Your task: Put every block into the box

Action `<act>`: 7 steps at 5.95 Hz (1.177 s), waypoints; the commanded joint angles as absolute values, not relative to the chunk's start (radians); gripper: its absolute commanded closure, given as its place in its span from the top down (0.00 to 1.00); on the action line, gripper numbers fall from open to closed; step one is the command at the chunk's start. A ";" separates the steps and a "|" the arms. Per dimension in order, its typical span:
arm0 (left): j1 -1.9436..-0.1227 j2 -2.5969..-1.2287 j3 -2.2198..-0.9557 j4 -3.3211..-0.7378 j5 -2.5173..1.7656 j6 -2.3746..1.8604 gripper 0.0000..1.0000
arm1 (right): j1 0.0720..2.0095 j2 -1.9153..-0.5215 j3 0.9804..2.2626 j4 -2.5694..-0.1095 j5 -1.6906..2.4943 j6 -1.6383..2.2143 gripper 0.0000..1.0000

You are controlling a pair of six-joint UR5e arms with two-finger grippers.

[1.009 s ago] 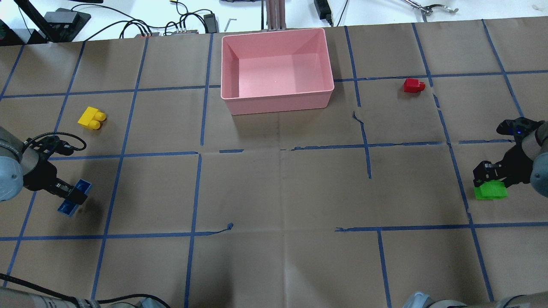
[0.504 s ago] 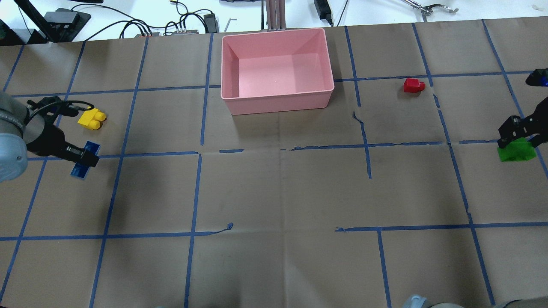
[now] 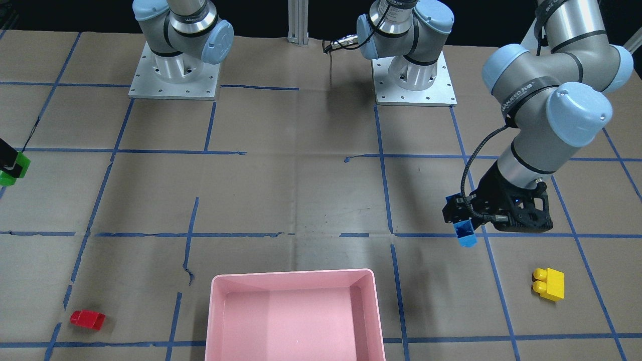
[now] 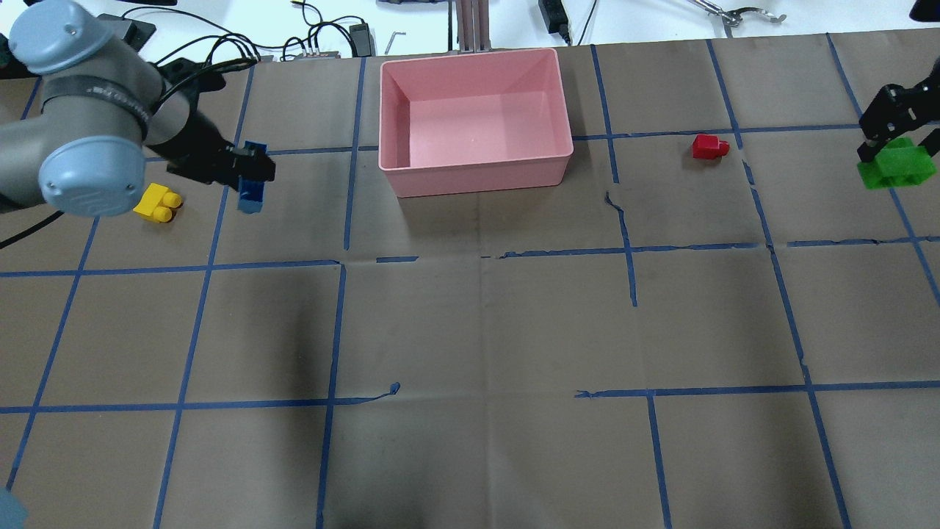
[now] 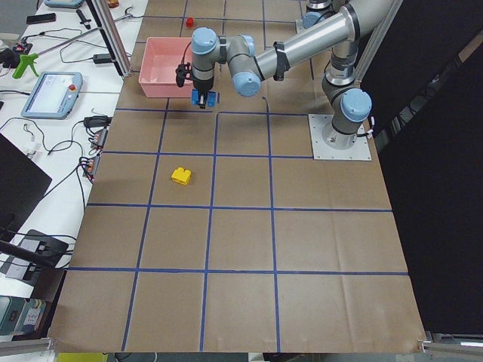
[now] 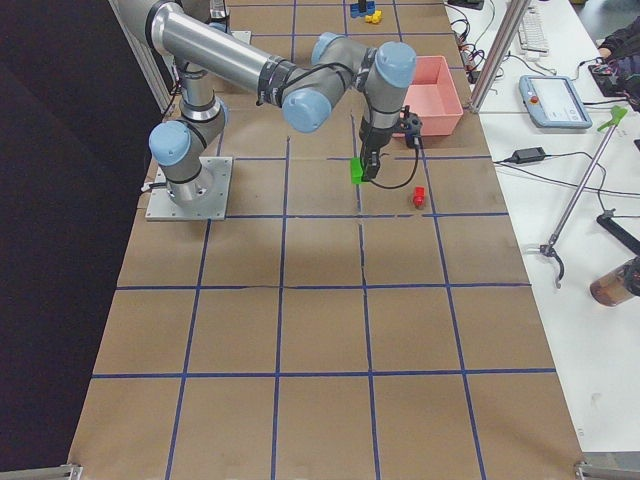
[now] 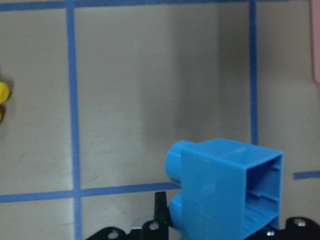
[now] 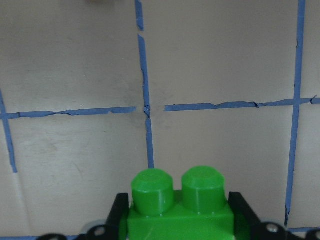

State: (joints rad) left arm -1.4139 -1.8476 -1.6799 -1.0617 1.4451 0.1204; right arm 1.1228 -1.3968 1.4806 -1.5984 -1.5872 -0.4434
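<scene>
My left gripper [image 4: 252, 170] is shut on the light blue brick [image 4: 251, 194] and holds it above the table, left of the pink box [image 4: 481, 176] and right of the yellow brick [image 4: 156, 203]. The left wrist view shows the blue brick [image 7: 225, 187] between the jaws. My right gripper [image 4: 893, 141] is shut on the green brick [image 4: 896, 166], raised at the table's far right; the green brick also shows in the right wrist view [image 8: 180, 207]. The red brick [image 4: 709, 146] lies on the table between the box and the right gripper. The box holds nothing.
Brown paper with blue tape lines covers the table. Cables, power supplies and tools [image 4: 308, 40] lie on the white strip behind the box. The two arm bases [image 3: 173, 70] stand at the robot's side of the table.
Both arms have risen and carried their bricks away from the robot. The left gripper has moved right past the yellow brick toward the box; the right one has moved to the red brick's row.
</scene>
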 commanded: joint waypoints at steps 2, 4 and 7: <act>-1.652 -2.177 -1.226 -1.057 1.408 -0.295 0.01 | 1.163 -1.393 1.445 -1.572 -1.585 -0.434 0.40; -1.724 -2.349 -0.998 -1.051 1.408 -0.425 0.09 | 1.163 -1.391 1.445 -1.572 -1.583 -0.434 0.40; -1.790 -2.336 -1.095 -1.045 1.448 -0.425 0.99 | 1.163 -1.391 1.447 -1.569 -1.580 -0.434 0.40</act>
State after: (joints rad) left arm -1.7780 -2.3520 -1.0503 -1.0460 1.4364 -0.4261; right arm 1.1622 -1.3913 1.4465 -1.5697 -1.5822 -0.4341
